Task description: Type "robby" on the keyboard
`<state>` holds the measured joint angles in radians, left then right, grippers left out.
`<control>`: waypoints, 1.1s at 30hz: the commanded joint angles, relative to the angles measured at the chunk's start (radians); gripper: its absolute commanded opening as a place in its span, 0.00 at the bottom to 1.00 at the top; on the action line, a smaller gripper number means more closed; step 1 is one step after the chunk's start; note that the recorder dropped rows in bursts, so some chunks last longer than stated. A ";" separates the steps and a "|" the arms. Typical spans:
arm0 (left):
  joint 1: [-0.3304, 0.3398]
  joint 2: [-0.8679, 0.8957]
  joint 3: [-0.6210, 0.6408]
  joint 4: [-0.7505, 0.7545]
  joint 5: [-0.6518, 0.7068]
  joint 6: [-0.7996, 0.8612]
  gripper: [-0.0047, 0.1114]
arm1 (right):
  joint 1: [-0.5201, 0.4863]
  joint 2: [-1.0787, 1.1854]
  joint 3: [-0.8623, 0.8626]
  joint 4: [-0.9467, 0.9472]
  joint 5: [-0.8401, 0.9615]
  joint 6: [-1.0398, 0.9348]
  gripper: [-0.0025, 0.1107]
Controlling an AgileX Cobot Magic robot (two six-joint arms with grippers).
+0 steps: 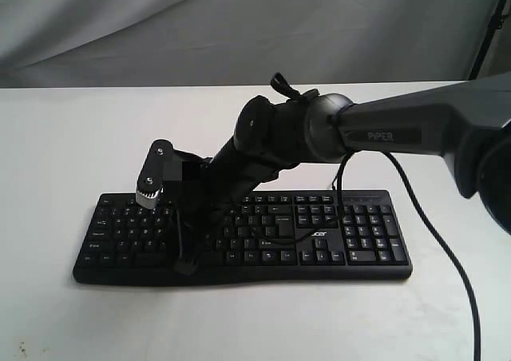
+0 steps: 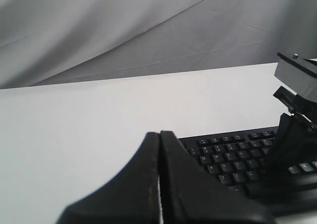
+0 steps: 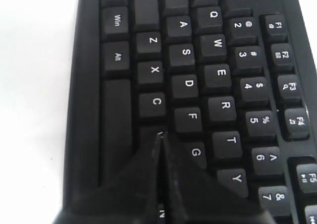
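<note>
The black keyboard (image 1: pixel 359 237) lies across the white table, number pad to the right. My right arm reaches over its left half. The right gripper (image 1: pixel 185 267) points down at the front key rows, fingers shut with nothing held. In the right wrist view the right gripper's (image 3: pixel 161 135) tip sits over the key just past C, beside G on the keyboard (image 3: pixel 188 83); contact cannot be judged. My left gripper (image 2: pixel 159 134) is shut and empty, hovering over bare table off the keyboard's (image 2: pixel 223 157) left end. The exterior view does not show it.
White table (image 1: pixel 72 137) with a grey cloth backdrop (image 1: pixel 160 25) behind. A thin black cable (image 1: pixel 287 240) drapes across the keys near the acer logo (image 1: pixel 319 235). A thicker arm cable (image 1: pixel 447 257) runs down at the right. The right arm's wrist (image 2: pixel 292 135) looms beside the left camera.
</note>
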<state>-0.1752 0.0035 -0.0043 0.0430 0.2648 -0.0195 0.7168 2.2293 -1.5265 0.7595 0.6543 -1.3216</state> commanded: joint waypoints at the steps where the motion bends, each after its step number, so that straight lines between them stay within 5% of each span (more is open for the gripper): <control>1: -0.006 -0.003 0.004 0.005 -0.006 -0.003 0.04 | 0.003 0.011 0.001 0.010 0.002 -0.003 0.02; 33: -0.006 -0.003 0.004 0.005 -0.006 -0.003 0.04 | 0.003 -0.015 0.000 0.002 0.009 0.000 0.02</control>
<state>-0.1752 0.0035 -0.0043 0.0430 0.2648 -0.0195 0.7168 2.2037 -1.5265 0.7575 0.6543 -1.3216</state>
